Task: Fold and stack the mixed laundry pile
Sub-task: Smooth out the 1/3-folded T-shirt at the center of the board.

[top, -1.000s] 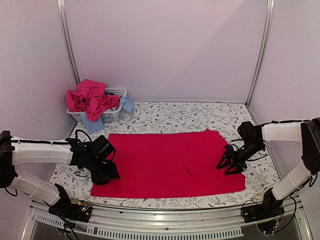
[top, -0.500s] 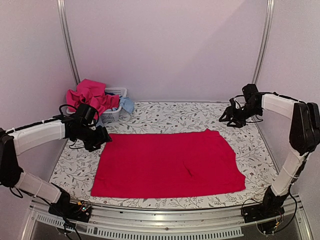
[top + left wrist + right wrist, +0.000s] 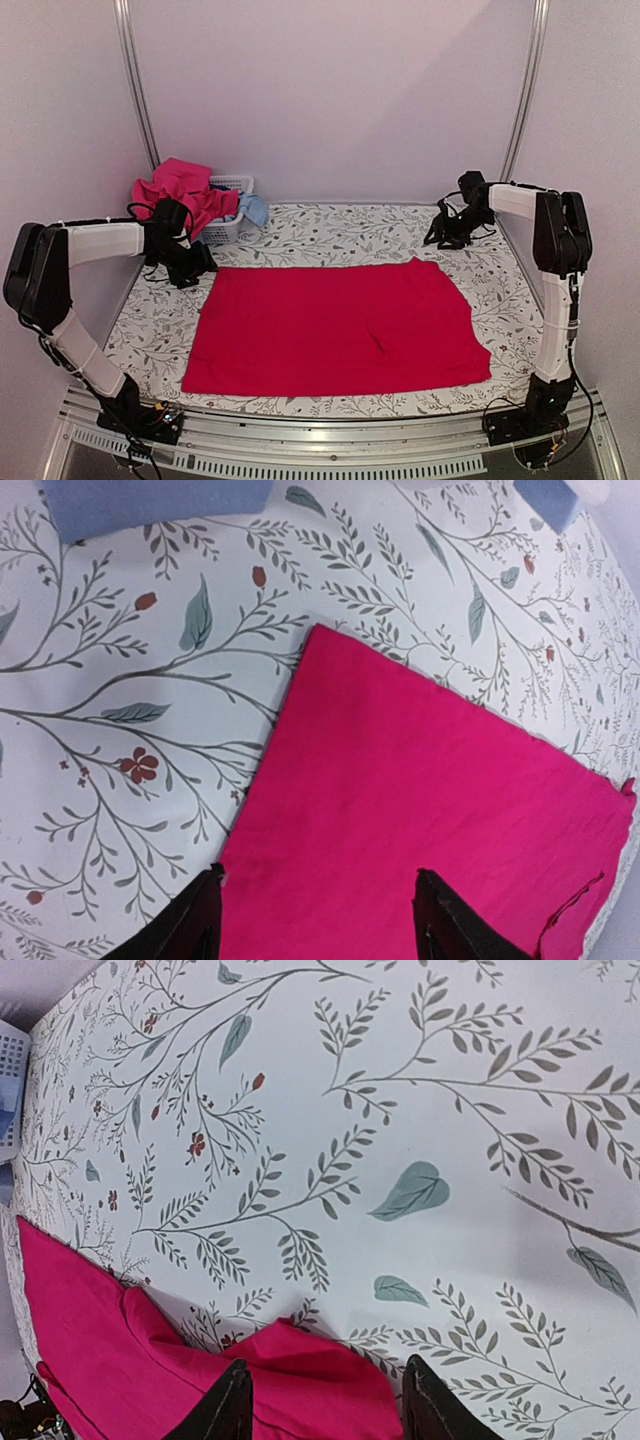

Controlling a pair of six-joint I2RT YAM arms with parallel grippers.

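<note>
A: Starting at the left claw (image 3: 320,920): spread apart, gripping nothing, poised low over the far left corner of the red cloth (image 3: 430,810).

B: Same story opposite?

A: Much the same. Over at the right claw (image 3: 328,1400): parted too, empty, hovering just above the far right corner, beside a slightly bunched bit of hem.

B: And further out, looking down from above?

A: Red cloth laid flat and open across the middle of the surface (image 3: 340,232), roughly rectangular, with one small crease right of centre. Not folded yet.

B: Rest of the laundry?

A: Heaped in and over the white basket (image 3: 232,183) at the far left corner. Pink pieces (image 3: 180,195) mounded on top, a light blue one (image 3: 253,208) hanging off the right side. Also another light blue piece (image 3: 150,500) spilling onto the surface just beyond the left claw.

B: So, how far along?

A: Barely begun, by the look of it. One piece spread and ready, no fold made, no stack anywhere in view. Likely next: pinching both far corners and drawing them toward the near edge. After that, everything in the basket left to fold.
</note>
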